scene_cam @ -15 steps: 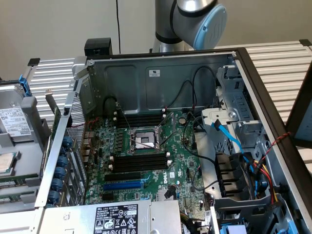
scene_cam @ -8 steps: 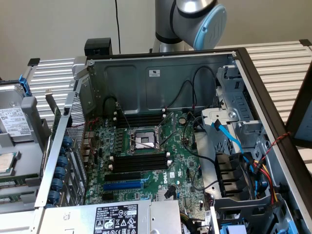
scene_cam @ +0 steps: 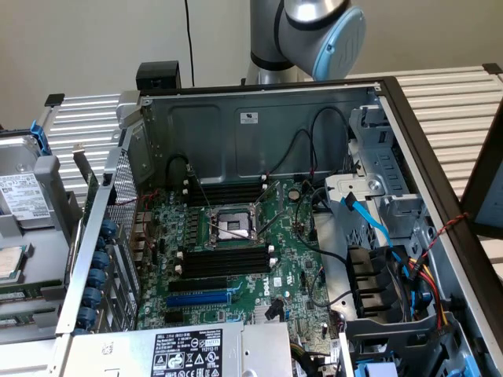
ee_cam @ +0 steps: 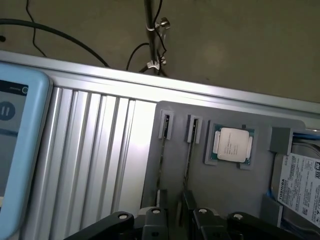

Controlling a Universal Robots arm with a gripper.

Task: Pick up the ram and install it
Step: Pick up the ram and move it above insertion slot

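In the wrist view, two thin ram sticks (ee_cam: 189, 150) stand on edge in neighbouring slots of a grey holder (ee_cam: 235, 200), so I see them edge-on as dark lines. My gripper (ee_cam: 176, 227) hangs over the near end of those slots. Its black fingers (ee_cam: 155, 227) stand open with nothing between them. In the exterior view the open computer case shows the motherboard (scene_cam: 236, 236) with long black memory slots (scene_cam: 224, 259) on either side of the processor socket (scene_cam: 233, 222). The arm's grey and blue joint (scene_cam: 322, 31) is behind the case.
The holder also carries a processor chip (ee_cam: 232, 145) and a labelled hard drive (ee_cam: 300, 192). A light blue tablet edge (ee_cam: 20, 150) lies on the ribbed aluminium table (ee_cam: 95, 150). Inside the case are a blue slot (scene_cam: 200, 298), loose cables (scene_cam: 393, 251) and a power supply (scene_cam: 189, 353).
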